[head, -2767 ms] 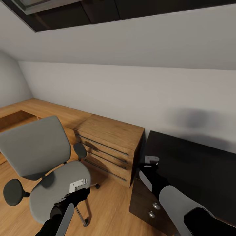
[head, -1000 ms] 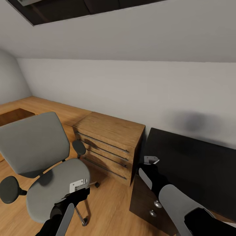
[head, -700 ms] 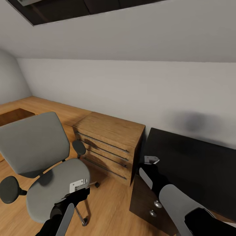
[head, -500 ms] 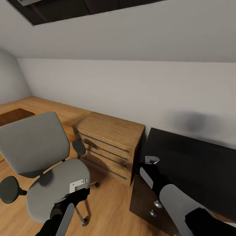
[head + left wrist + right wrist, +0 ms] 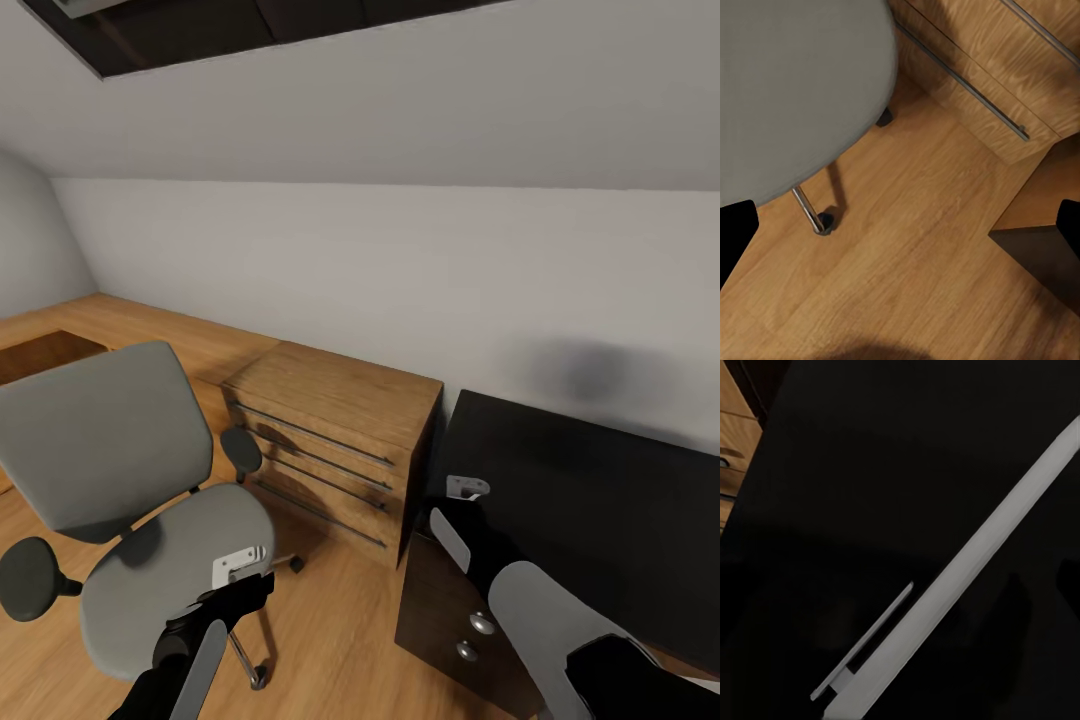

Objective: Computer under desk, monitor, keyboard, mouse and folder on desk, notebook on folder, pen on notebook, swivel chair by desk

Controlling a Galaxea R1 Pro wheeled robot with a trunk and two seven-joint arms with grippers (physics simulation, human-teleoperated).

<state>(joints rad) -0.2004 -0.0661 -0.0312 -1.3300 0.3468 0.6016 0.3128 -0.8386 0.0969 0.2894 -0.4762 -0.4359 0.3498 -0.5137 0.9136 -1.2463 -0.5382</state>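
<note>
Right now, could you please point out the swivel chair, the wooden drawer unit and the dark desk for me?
swivel chair (image 5: 165,580): head view, on the grey seat cushion.
wooden drawer unit (image 5: 340,385): head view, on its top panel.
dark desk (image 5: 600,500): head view, on the bare black top.

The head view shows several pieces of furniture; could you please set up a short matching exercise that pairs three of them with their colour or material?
Column one:
1. swivel chair
2. chest of drawers
3. desk

Column two:
A. black top
B. grey seat and backrest
C. light wood with long dark handles

Pairs: 1-B, 2-C, 3-A.
</note>
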